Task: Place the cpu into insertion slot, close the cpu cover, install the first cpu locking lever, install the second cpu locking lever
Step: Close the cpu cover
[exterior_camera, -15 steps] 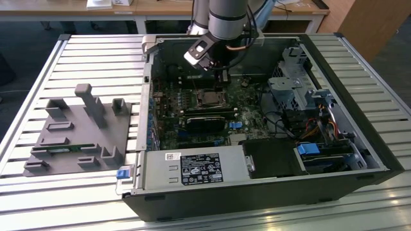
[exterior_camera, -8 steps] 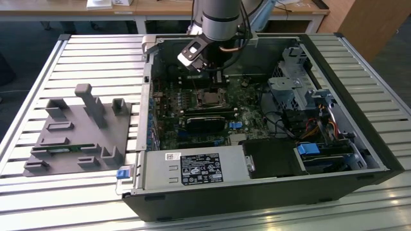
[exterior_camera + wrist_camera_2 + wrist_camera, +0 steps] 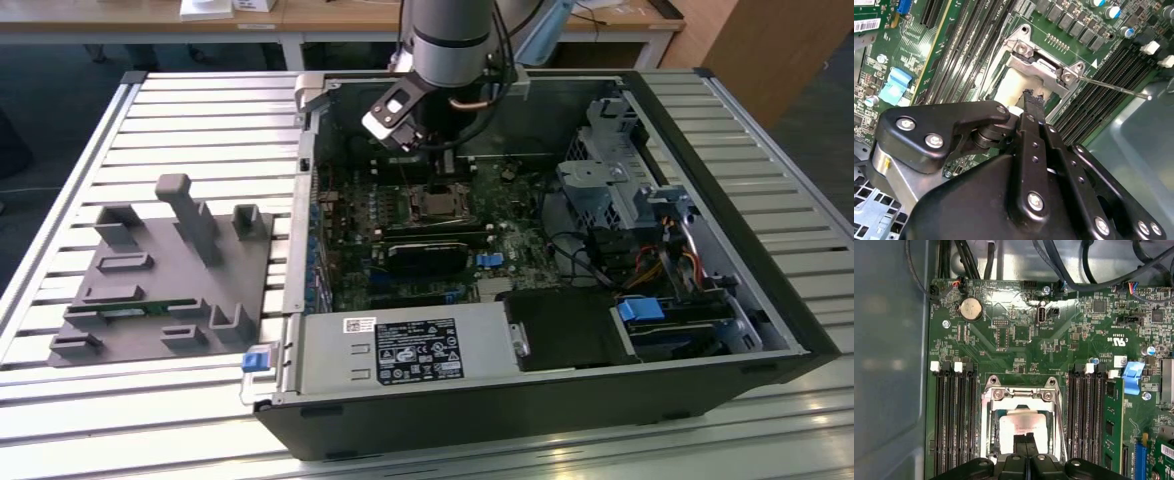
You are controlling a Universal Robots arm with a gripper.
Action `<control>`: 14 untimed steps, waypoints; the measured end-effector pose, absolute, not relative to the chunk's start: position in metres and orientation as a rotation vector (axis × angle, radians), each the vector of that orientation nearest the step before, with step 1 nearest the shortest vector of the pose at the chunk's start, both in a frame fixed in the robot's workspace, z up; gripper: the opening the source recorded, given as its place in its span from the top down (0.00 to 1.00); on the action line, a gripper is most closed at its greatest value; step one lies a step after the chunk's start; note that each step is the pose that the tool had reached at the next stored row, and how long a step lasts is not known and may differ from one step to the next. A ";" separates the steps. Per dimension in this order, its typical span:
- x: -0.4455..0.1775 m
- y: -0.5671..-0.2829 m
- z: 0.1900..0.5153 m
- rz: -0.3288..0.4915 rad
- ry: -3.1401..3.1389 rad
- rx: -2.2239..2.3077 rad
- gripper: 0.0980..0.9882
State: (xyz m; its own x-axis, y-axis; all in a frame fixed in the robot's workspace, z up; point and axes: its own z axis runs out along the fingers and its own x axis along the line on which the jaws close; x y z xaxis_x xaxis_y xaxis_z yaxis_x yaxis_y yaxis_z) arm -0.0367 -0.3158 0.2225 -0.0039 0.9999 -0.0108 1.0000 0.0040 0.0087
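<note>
Exterior view, its left to its right: 1 grey fixture block [image 3: 167, 270] on the slatted table [image 3: 80, 150], just beside 1 open pc case [image 3: 767, 230]. 1 blue latch [image 3: 256, 360] at the case's near corner, 1 labelled power supply [image 3: 400, 350] along the near wall, 1 motherboard [image 3: 360, 230] flat on the case floor, 1 drive cage [image 3: 621, 170] toward the exterior view's right. 1 arm [image 3: 451, 40] hangs from above into the case, gripper [image 3: 438, 165] low over the board, right at the socket. First wrist view: 1 cpu [image 3: 1021, 425] seated in the socket, pale top showing through the open centre of 1 cpu cover [image 3: 1021, 395], which lies flat over it; 2 screws on the cover's hinge end. 2 fingers [image 3: 1020, 446] clenched together, nothing between them, tips over the cpu's edge; can't tell if they touch it. 2 banks of memory slots [image 3: 954, 415] flank the socket, one each side. 1 coin cell [image 3: 970, 308] further up the board, 1 blue tab [image 3: 1131, 377] beyond the far slot bank. Second wrist view: 1 locking lever [image 3: 1114, 87], a thin rod, sticks out from the socket corner with its free end over the memory slots, near the case wall; fingertip sits just in front of the cover frame
</note>
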 end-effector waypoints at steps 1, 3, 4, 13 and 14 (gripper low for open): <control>-0.037 -0.316 0.222 -0.002 2.216 2.207 0.99; -0.038 -0.316 0.222 -0.002 2.216 2.207 0.99; -0.038 -0.316 0.221 -0.002 2.216 2.207 0.99; -0.046 -0.316 0.213 -0.002 2.223 2.201 0.99; -0.046 -0.316 0.213 -0.002 2.223 2.201 0.99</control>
State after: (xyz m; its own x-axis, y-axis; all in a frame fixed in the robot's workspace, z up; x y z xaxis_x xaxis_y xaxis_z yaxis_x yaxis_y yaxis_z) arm -0.0464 -0.3157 0.2125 -0.0097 0.9999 -0.0108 0.9999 0.0098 0.0087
